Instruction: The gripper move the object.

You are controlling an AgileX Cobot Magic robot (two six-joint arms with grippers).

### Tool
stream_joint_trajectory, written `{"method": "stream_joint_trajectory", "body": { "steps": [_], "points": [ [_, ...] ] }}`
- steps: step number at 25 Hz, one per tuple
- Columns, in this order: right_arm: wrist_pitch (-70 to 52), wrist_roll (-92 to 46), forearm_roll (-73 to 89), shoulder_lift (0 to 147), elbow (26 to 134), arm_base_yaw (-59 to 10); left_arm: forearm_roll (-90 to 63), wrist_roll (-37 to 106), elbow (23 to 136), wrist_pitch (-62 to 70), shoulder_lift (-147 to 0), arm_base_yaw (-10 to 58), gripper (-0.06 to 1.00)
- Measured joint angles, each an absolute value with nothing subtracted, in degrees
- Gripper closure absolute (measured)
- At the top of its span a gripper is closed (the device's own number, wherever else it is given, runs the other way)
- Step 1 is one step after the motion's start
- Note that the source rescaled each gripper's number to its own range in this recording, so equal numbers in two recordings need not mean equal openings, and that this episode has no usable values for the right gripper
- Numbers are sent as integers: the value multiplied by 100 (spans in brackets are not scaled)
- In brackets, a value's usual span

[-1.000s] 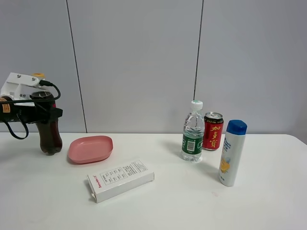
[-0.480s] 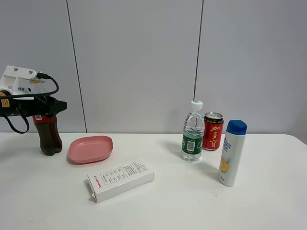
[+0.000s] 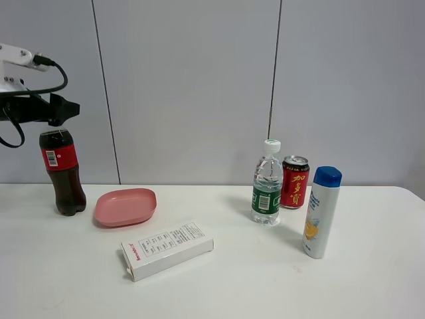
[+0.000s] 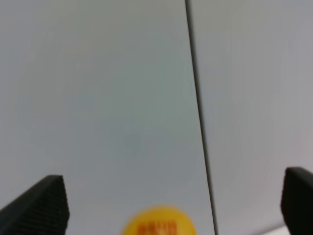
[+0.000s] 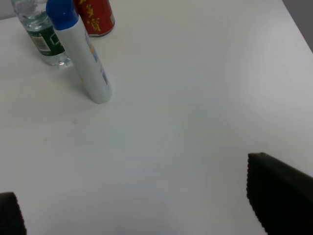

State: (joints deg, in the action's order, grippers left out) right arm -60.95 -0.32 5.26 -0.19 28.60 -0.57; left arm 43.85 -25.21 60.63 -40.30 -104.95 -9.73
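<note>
My left end effector (image 3: 63, 109) hangs spread wide, empty, just above the cola bottle (image 3: 62, 174) standing on the table (image 3: 265, 279) beside the pink dish (image 3: 125, 206); its cap (image 4: 159, 223) is cut off, blurred.

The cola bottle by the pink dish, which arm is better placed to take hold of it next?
Left. The left gripper hangs open just above the cola bottle, with its yellow cap between the jaws. The right gripper is across the table.
</note>
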Motion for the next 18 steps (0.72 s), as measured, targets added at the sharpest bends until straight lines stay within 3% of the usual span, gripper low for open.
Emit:
{"method": "stream_joint_trajectory", "body": {
  "steps": [8,15,18],
  "points": [
    [-6095,-32,526,-19,2860,-57,4396,-2923,6063,-2903,-9121,-962,-6],
    [-6095,-32,526,-19,2860,-57,3747,-3105,6063,-209,-7269,-962,-6],
    [-6095,-32,526,-19,2860,-57,3017,-2549,6063,966,-6618,-962,-6]
  ]
}}
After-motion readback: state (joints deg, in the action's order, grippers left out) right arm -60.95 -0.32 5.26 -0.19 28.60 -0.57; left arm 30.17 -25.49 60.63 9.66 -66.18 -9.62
